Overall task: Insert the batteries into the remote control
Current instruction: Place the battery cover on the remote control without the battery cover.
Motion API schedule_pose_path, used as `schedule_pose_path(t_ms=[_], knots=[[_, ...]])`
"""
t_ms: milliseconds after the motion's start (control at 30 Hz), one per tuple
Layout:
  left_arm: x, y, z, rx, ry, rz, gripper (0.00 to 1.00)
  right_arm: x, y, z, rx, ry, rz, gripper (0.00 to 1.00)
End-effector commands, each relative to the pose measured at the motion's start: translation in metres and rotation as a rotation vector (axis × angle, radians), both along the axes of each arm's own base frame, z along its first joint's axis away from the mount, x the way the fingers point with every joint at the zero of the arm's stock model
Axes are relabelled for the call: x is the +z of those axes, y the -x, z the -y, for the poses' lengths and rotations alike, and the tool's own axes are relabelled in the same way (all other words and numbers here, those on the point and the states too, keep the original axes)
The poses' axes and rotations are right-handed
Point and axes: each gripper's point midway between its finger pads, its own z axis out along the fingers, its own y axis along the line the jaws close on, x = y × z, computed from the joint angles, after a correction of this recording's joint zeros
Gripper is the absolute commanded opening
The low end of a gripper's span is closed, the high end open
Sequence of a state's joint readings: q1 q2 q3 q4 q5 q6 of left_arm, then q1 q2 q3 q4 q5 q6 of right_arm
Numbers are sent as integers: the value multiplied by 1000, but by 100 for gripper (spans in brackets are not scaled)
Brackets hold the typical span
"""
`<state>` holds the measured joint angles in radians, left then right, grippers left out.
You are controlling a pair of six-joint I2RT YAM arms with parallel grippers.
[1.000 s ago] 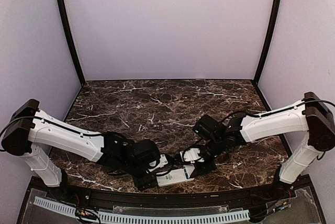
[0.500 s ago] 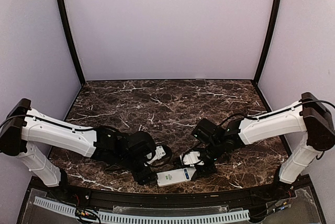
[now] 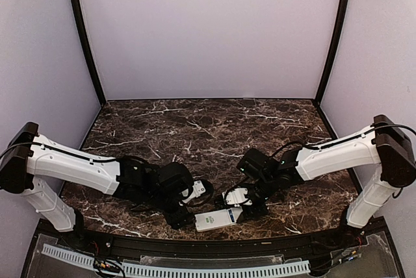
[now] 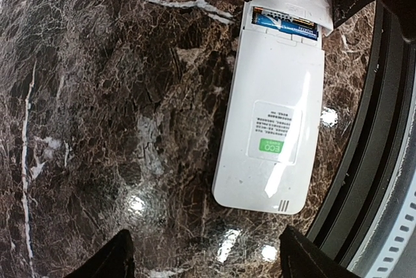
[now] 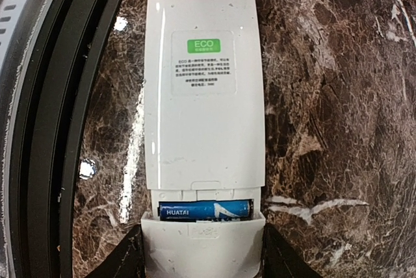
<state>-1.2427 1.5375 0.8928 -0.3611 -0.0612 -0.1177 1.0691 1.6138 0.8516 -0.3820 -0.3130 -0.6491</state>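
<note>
**Item 1.** Small flat white plastic remote control (image 3: 219,219). It lies back-up on the dark veined marble table (image 3: 195,128), close to the near edge and between the two arms. The label side faces up, so the compartment can be reached.

**Item 2.** Slim blue cylindrical battery (image 5: 205,210). It is seated crosswise in the uncovered compartment at the remote control's right end. A second cell cannot be made out.

**Item 3.** Thin white plastic cover plate (image 5: 203,238). It sits partly over the compartment, apparently lined up to slide closed.

**Item 4.** Right gripper (image 5: 203,255). Its fingers pinch the cover plate by its two side edges.

**Item 5.** Left gripper (image 4: 208,255). Its fingers are spread wide and hold nothing. It is poised above the remote control's left end, probably to brace it.
</note>
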Motion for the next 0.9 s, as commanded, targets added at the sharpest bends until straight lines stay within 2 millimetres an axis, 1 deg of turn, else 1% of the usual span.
schedule_pose_path(t_ms=[0,100,367,533,733,867], knots=[[-1,3,-4,-1,-1,-15,77,-4,0,0,-17,16,3,43],[-2,3,-4,-2,-3,-19,77,-3,0,0,-16,15,4,43],[-3,4,-4,-5,-5,-24,77,-15,2,4,-15,54,-9,44],[-3,5,-3,-8,-5,-27,77,-16,0,2,-16,60,-5,47],[-5,5,-3,-12,-9,-31,77,-17,3,3,-14,68,-20,50],[-6,6,-2,-13,-10,-35,77,-15,6,2,-9,74,-24,53]])
